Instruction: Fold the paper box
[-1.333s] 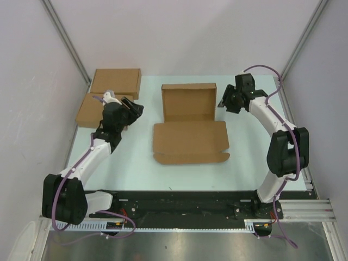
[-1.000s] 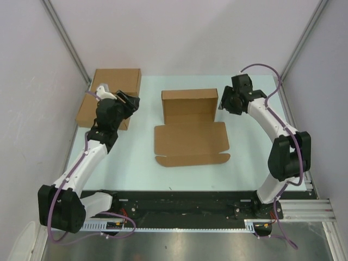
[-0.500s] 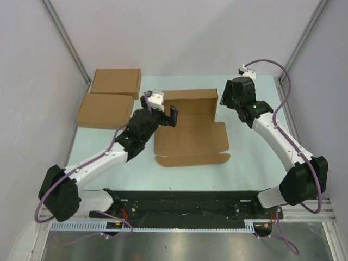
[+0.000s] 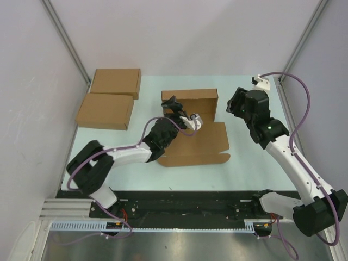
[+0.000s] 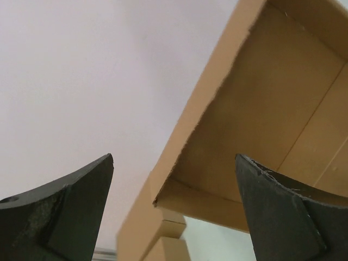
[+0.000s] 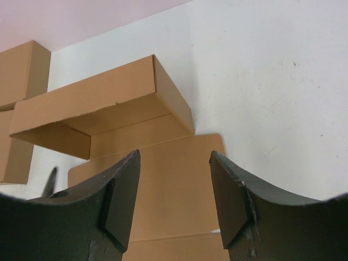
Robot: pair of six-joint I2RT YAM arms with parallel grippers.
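The paper box [image 4: 190, 142] lies open in the middle of the table. Its shallow tray [image 4: 189, 104] has raised walls at the far side, and its flat lid panel with end tabs lies nearer me. My left gripper [image 4: 177, 109] is open at the tray's left front part. In the left wrist view it [image 5: 174, 163] looks up at a tray wall and corner [image 5: 255, 114] between its fingers. My right gripper [image 4: 232, 106] is open and empty, above the table right of the tray. In the right wrist view it [image 6: 174, 157] looks down on the tray [image 6: 103, 100] and lid [image 6: 168, 185].
Two made-up flat brown boxes [image 4: 115, 81] [image 4: 105, 110] lie at the far left of the table; they also show at the left edge of the right wrist view [image 6: 19, 70]. Grey walls enclose the table on three sides. A black rail runs along the near edge.
My left arm has swung from over the two left boxes across to the paper box's tray. My right arm has drawn back from the tray's right side and turned toward it.
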